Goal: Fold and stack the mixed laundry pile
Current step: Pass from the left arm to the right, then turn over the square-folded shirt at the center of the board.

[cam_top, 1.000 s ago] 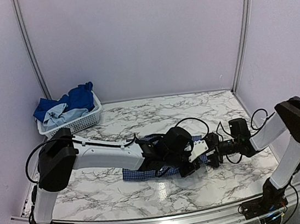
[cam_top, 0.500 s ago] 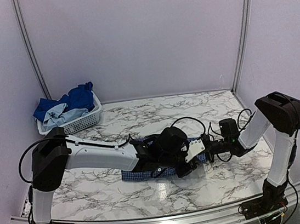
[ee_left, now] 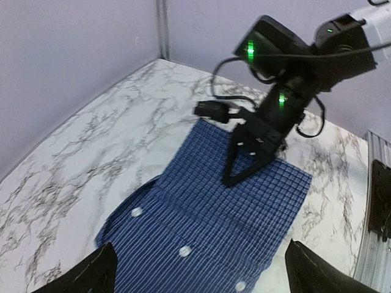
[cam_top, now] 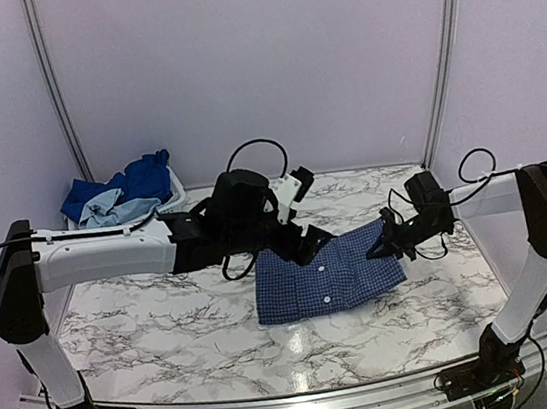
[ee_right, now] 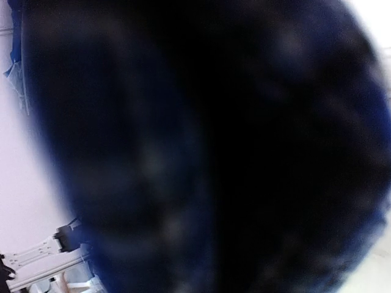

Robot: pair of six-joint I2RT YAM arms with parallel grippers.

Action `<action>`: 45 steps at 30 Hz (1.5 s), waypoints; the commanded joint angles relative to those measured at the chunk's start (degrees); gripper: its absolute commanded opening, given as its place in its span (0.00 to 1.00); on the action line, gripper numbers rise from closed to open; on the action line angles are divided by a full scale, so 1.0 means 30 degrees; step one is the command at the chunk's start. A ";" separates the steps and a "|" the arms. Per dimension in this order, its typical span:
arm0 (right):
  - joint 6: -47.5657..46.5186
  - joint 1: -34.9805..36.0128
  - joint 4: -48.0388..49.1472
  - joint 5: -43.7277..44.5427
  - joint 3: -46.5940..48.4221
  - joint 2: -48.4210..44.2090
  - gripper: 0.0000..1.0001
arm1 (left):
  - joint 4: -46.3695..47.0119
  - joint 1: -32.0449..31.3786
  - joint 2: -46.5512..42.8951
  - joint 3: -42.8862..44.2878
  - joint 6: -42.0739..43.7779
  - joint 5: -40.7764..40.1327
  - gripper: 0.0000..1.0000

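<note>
Navy check shirt (cam_top: 329, 280): lies folded into a rough rectangle on the marble table (cam_top: 168, 319), placket up, with white buttons (ee_left: 183, 250) in a row from back to front across its middle

Left gripper (ee_left: 204, 268): hangs above the far left part of the shirt, clear of the cloth. Jaws are spread wide. In the left wrist view the two fingers (ee_left: 91, 274) sit at opposite lower corners with bare shirt between them. Nothing is held.

Right gripper (ee_left: 232, 177): reaches in at the far right corner of the shirt. Jaws are closed to a point on the shirt cloth. In the top view that corner stands raised toward the jaws, above the rest of the shirt. The right wrist view is filled with blurred dark blue cloth right up against the lens.

Remaining laundry: royal blue clothes (cam_top: 144, 176) and a pale blue garment (cam_top: 113, 210) are heaped in a white slatted basket (cam_top: 145, 224), well apart from the shirt, to its left and farther back
</note>
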 commanded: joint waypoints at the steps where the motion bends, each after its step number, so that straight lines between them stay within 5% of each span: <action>1: -0.6502 -0.1974 -0.8139 0.3294 0.1783 -0.1070 0.00 | -0.1801 0.0913 -0.0801 -0.0714 -0.2496 -0.0776 0.99; 8: -1.0551 -0.3960 -1.3187 1.0017 0.6083 -0.2081 0.00 | -0.4804 0.2145 -0.0422 0.0049 -0.3882 -0.0094 0.99; 18: -1.0465 -0.4096 -1.7498 1.9604 1.5336 -0.1598 0.00 | -0.6629 0.4183 -0.1142 -0.0565 -0.4008 -0.0377 0.99; 26: -0.8927 0.2069 -2.1186 2.5181 2.2100 0.2977 0.00 | -0.7011 0.5986 -0.1934 -0.1365 -0.3618 0.0250 0.99; 36: -0.6553 0.7495 -1.9328 2.1085 2.0615 0.8561 0.00 | -0.7037 0.7701 -0.3056 -0.2349 -0.3782 0.1480 0.99; 45: -0.6931 1.1482 -1.8617 1.3615 2.5458 1.4037 0.02 | -0.6694 0.8477 -0.4255 -0.3956 -0.4487 0.2337 0.99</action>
